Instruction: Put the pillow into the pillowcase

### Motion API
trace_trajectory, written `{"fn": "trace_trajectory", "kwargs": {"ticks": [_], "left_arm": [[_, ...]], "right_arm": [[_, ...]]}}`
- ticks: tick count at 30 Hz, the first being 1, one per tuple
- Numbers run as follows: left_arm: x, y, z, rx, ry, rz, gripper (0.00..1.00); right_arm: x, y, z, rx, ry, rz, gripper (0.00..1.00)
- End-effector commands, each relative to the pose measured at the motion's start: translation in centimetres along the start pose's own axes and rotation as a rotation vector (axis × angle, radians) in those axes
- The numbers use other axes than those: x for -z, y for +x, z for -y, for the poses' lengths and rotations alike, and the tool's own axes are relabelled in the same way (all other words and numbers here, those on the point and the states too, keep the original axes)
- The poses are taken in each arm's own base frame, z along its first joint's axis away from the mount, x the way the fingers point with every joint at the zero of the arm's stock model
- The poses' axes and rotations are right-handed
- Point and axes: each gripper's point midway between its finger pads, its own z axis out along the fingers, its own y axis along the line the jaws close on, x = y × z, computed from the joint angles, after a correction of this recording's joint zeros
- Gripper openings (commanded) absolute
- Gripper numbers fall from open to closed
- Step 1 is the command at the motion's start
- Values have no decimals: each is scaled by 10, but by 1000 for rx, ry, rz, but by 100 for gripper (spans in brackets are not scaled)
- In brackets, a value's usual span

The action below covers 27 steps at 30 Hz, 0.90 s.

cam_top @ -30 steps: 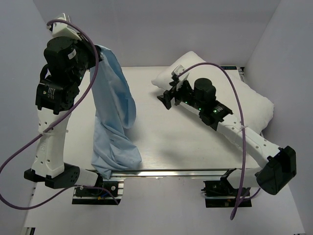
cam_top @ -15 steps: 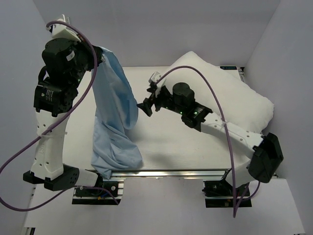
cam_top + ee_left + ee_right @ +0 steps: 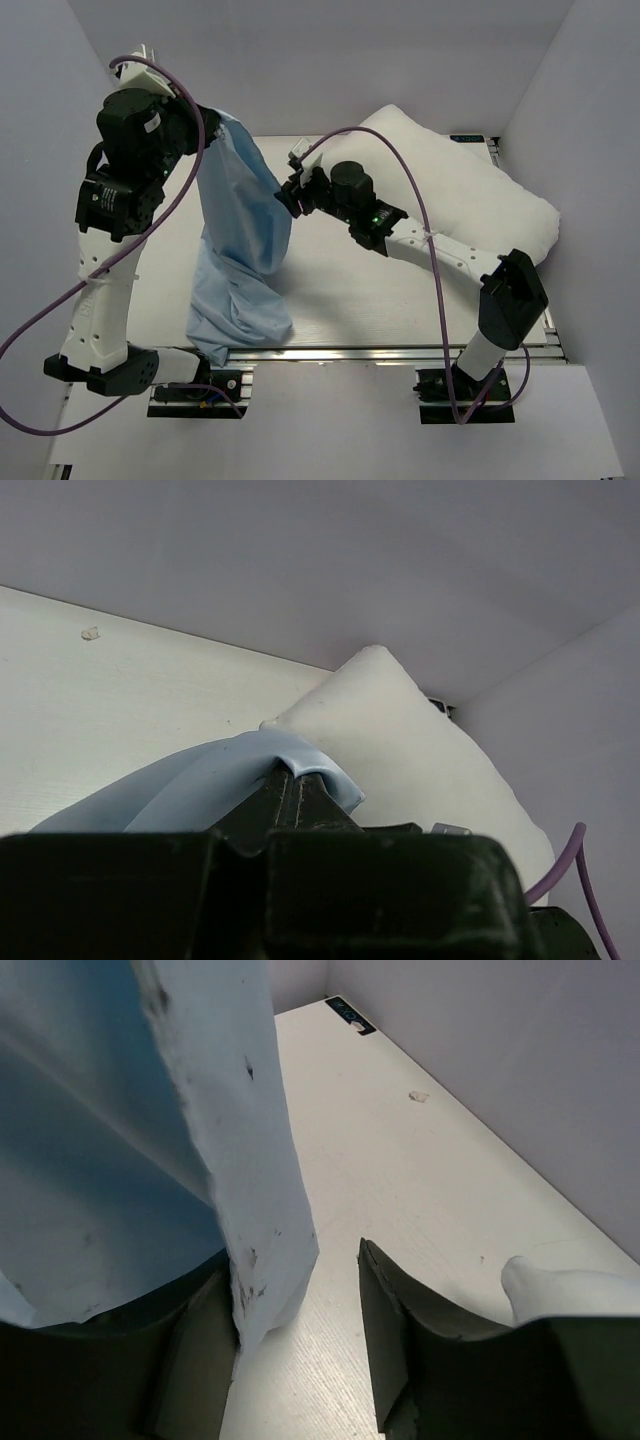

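The light-blue pillowcase (image 3: pixel 240 240) hangs from my left gripper (image 3: pixel 205 118), which is raised high at the back left and shut on its top edge. The cloth's lower end is bunched at the table's near edge. In the left wrist view, cloth (image 3: pixel 190 785) drapes over the shut left gripper (image 3: pixel 295 777). My right gripper (image 3: pixel 288 192) reaches the hanging cloth's right side. Its jaws stand apart, and a pillowcase edge (image 3: pixel 255 1190) lies between them against the left finger (image 3: pixel 195 1360). The white pillow (image 3: pixel 470 190) lies at the back right, untouched.
The white table (image 3: pixel 400 1160) is closed in by grey walls at the back and sides. A small dark label (image 3: pixel 350 1012) sits at its far corner, and a crumb (image 3: pixel 418 1096) lies near the wall. A metal rail (image 3: pixel 350 352) runs along the near edge.
My right arm swung left from the pillow across the table to the hanging pillowcase, and its jaws narrowed around the cloth's edge. The left arm shifted slightly, still holding the cloth up.
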Motion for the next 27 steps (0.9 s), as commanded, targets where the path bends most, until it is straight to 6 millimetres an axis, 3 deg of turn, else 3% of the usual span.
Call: {"fn": "trace_trajectory", "kwargs": {"ticks": [1,2,5,9,11,17,21,23,24,25,27], "left_arm": [[1,-5,4,-2,26,24,0],[-5,0,3,-5,29,8,0],[-21,17,0,-9,37,-25,0],[-54,41,-4,-7,54,-81,0],[-65,49,0,-3,94,-109,0],[-107,92,-5,11,154,-219,0],[-124,125,-9,33,187,-291,0],[-130,141,-15,47,189,-319,0],[-130,142,-15,50,191,-323,0],[-132,150,-19,55,185,-335,0],[-134,157,-22,65,184,-350,0]], "right_arm": [[6,-25,16,22,68,84,51],[9,-12,14,23,57,61,49],[20,-4,16,33,51,44,40],[37,17,22,11,80,-9,2],[43,25,26,6,88,-28,0],[71,49,36,-6,128,-75,0],[85,54,75,-11,257,-95,0],[91,50,95,-16,293,-110,32],[93,50,100,-15,298,-109,32],[96,45,105,-11,295,-106,41],[107,27,116,19,277,-95,51]]}}
